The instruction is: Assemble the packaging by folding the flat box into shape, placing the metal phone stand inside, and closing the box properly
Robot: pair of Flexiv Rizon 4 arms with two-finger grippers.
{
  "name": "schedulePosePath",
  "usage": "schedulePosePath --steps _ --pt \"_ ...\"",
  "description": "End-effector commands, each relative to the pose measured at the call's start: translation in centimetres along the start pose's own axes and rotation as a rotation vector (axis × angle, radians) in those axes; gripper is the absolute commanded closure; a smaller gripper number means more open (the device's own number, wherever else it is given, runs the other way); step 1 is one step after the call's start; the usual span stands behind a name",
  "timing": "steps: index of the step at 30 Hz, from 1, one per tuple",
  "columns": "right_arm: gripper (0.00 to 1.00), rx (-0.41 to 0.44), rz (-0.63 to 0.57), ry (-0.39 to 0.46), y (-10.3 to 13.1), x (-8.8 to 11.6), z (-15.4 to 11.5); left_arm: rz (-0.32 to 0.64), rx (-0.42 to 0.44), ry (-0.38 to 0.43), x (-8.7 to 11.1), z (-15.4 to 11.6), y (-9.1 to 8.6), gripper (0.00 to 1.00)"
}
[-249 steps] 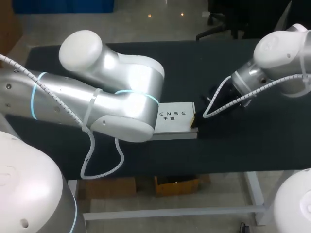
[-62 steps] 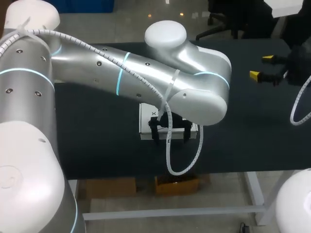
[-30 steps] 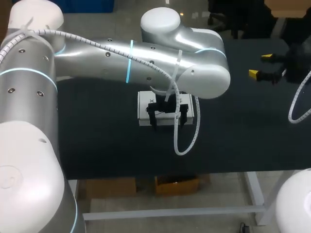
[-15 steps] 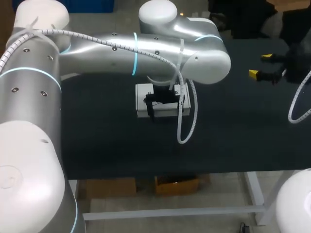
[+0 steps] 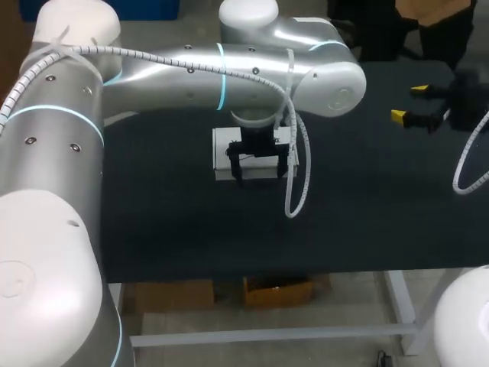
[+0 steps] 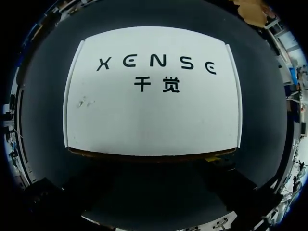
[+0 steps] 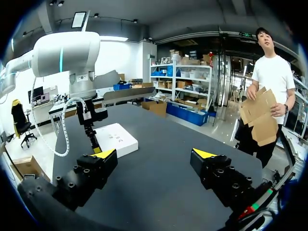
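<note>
Dark table, matte top, with one white box lying flat near its middle. The box is the only container on the table.

Box: lid down and flush, printed face up. A thin brown edge shows along the side nearest the left gripper in the left wrist view. Closed all round as far as I can see, so what it holds cannot be told.

Left arm: comes in from the left and crosses to stand directly over the box, wrist pointing straight down. The left gripper sits low at the box's near long side. Its two black fingers stand apart, one toward each end of that side. In the left wrist view the box lies ahead of the fingers, not between them, so nothing is clamped. A white cable loop hangs from the wrist past the box's near right corner.

Right gripper: well apart from the box, off to its right by the table's right edge. It is held level above the surface, yellow tips spread wide, with nothing between them. From the right wrist view the box sits far ahead of it, beyond its left-hand finger.
</note>
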State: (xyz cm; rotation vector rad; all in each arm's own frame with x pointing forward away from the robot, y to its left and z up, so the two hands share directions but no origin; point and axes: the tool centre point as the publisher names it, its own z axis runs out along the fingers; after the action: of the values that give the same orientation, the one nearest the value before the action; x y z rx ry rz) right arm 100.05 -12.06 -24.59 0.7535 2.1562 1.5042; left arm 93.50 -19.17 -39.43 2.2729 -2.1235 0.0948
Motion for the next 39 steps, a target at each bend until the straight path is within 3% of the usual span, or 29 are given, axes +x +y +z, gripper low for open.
schedulePosePath --steps 1,20,22,39 --pt "0.0 0.002 0.0 -0.001 0.1 0.1 -0.1 0.0 -0.01 -0.006 0.3 0.1 -0.4 0.0" --pt "0.0 0.002 0.0 -0.001 0.1 0.1 -0.1 0.0 -0.01 -0.006 0.3 0.1 -0.4 0.0" --pt "0.0 0.002 0.0 -0.001 0.1 0.1 -0.1 -0.001 0.025 -0.036 0.4 0.0 -0.5 0.0" --pt "0.0 0.002 0.0 -0.001 0.1 0.1 -0.1 -0.004 0.055 -0.033 1.1 -0.2 -3.8 0.0"
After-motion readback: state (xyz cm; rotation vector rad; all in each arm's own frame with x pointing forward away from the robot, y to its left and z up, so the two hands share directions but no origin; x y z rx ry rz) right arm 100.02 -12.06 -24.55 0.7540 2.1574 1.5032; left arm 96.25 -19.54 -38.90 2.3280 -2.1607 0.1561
